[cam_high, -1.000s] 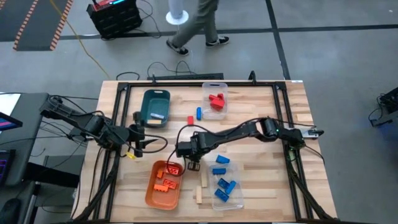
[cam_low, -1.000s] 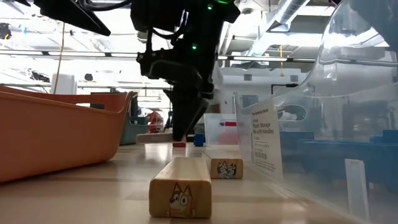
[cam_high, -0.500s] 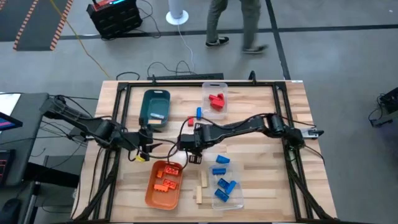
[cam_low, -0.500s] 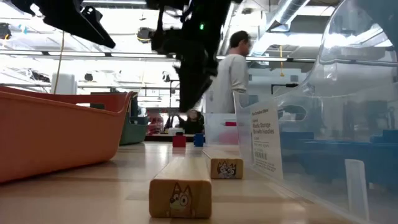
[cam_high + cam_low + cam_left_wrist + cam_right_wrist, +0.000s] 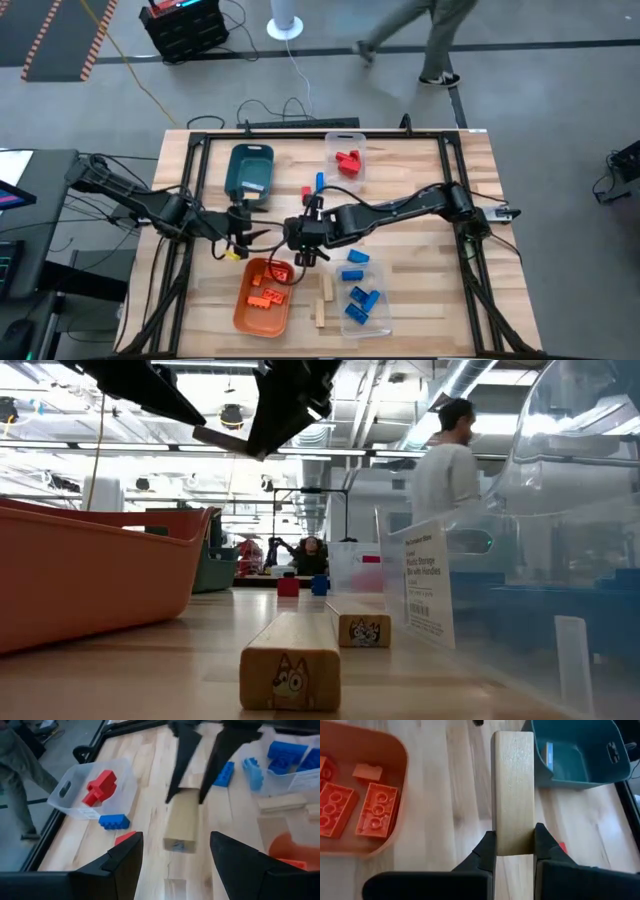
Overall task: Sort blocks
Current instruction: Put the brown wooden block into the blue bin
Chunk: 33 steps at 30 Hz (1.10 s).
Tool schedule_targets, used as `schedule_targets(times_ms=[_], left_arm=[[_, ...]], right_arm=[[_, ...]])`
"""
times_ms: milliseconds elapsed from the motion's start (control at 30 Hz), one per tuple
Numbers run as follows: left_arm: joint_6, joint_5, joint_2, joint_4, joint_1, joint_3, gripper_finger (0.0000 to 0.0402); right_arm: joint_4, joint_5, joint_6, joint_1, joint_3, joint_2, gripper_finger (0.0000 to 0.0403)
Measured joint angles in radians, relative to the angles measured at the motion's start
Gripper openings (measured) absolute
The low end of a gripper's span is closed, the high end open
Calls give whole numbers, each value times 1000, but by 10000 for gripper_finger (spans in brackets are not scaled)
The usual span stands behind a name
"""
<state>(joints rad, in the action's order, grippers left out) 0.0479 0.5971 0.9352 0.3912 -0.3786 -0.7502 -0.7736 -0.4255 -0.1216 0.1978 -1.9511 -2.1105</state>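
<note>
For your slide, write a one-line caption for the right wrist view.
Right gripper holds a wood block above the table, between the orange tray and teal tray.

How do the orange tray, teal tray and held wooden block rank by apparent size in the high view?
1. Orange tray.
2. Teal tray, somewhat smaller.
3. Wooden block, mostly hidden under the right tool; clearly smallest.

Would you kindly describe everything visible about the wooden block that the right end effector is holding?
The wooden block is a plain, light-wood rectangular bar with visible grain. The right end effector grips one end between its two dark fingers, so the bar sticks out forward, lifted clear of the table. A small printed sticker shows on its free end face in the left wrist view. Nothing else touches it.
</note>
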Motion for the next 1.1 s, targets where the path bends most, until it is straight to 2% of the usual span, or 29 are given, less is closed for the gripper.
schedule_targets(times_ms=[233,767,1100], left_arm=[[-1,-12,0,-1,0,0,224],[-25,-12,0,-1,7,0,224],[-97,-12,0,-10,7,0,224]], right_arm=[[-11,-33,6,-4,0,-1,42],[88,-32,81,12,0,-2,42],[153,-31,108,8,0,-2,42]])
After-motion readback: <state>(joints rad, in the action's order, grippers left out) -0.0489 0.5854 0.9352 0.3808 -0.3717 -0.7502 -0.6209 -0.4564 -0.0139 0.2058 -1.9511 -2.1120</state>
